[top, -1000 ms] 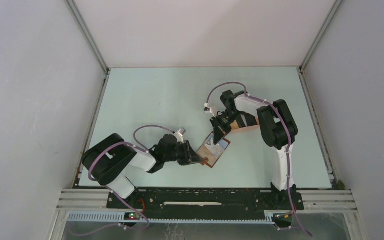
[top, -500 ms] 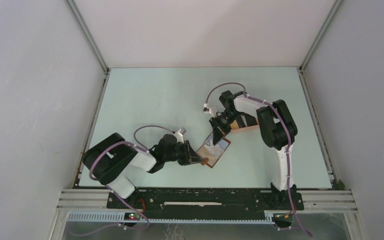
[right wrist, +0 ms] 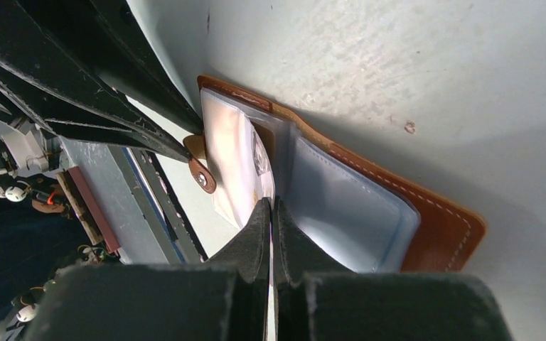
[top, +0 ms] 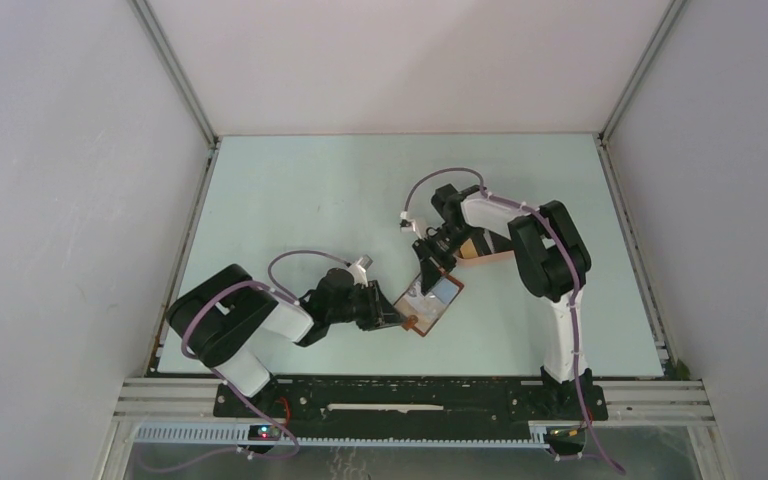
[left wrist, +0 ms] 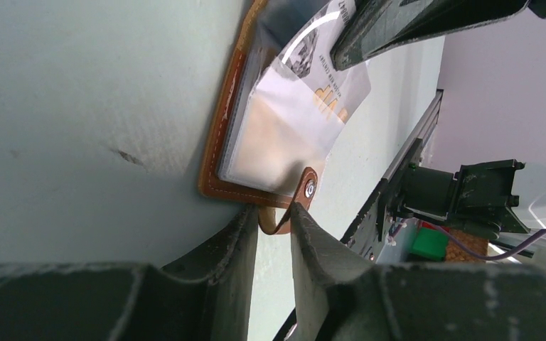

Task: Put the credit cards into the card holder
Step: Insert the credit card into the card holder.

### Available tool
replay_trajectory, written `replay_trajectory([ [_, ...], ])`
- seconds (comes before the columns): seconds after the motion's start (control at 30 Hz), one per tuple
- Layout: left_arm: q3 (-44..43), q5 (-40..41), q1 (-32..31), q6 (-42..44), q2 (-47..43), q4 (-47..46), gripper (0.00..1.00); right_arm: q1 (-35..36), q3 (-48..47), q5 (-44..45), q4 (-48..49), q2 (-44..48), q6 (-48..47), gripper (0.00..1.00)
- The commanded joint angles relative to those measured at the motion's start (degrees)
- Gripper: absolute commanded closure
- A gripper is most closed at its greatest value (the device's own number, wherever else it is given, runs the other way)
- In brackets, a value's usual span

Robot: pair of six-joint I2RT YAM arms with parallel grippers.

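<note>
**Top view.** On the pale green table [top: 300, 200] the reddish-brown leather bifold card holder [top: 430, 303] lies open between the two arms, near the front middle. The left gripper [top: 388, 310] meets its near-left edge. The right gripper [top: 427, 270] comes down on its far side.

**Left wrist view.** The left gripper's two dark fingers [left wrist: 245, 224] stand close together and pinch the looped brown snap-button tab [left wrist: 306, 188] at the card holder's corner. A thin pale paper insert with dark print [left wrist: 320, 92] lies inside a clear inner sleeve. Its outer end reaches the right gripper's fingers at the top.

**Right wrist view.** The right gripper's fingers are pressed together on the thin sleeve with its paper insert, which shows only as a pale edge between them. The tips sit at the fold, between the clear sleeves [right wrist: 341, 206].
</note>
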State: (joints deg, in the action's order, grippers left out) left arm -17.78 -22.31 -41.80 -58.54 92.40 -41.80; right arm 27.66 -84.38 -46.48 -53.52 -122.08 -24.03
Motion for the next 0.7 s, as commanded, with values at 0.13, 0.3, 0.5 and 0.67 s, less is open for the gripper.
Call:
replay_trajectory([
  [0.13, -0.41, 4.52, 0.24, 1.77, 2.61, 4.47, 0.7, 2.29, -1.01, 2.89, -0.72, -0.66, -0.6, 0.8],
  [0.3, -0.22, 4.38, 0.31, 1.77, 2.54, 4.36, 0.7, 1.83, -0.72, 4.7, -0.47, 2.7, -1.31, 0.65],
  [0.5, -0.15, 4.27, 0.4, 1.77, 2.37, 4.36, 0.71, 2.58, -0.04, 8.44, 0.63, 6.24, -1.93, 0.63],
  [0.67, -0.39, 4.11, 0.38, 1.77, 2.57, 4.36, 0.71, 3.73, 0.85, 11.55, 1.35, 8.13, -2.42, 0.61],
])
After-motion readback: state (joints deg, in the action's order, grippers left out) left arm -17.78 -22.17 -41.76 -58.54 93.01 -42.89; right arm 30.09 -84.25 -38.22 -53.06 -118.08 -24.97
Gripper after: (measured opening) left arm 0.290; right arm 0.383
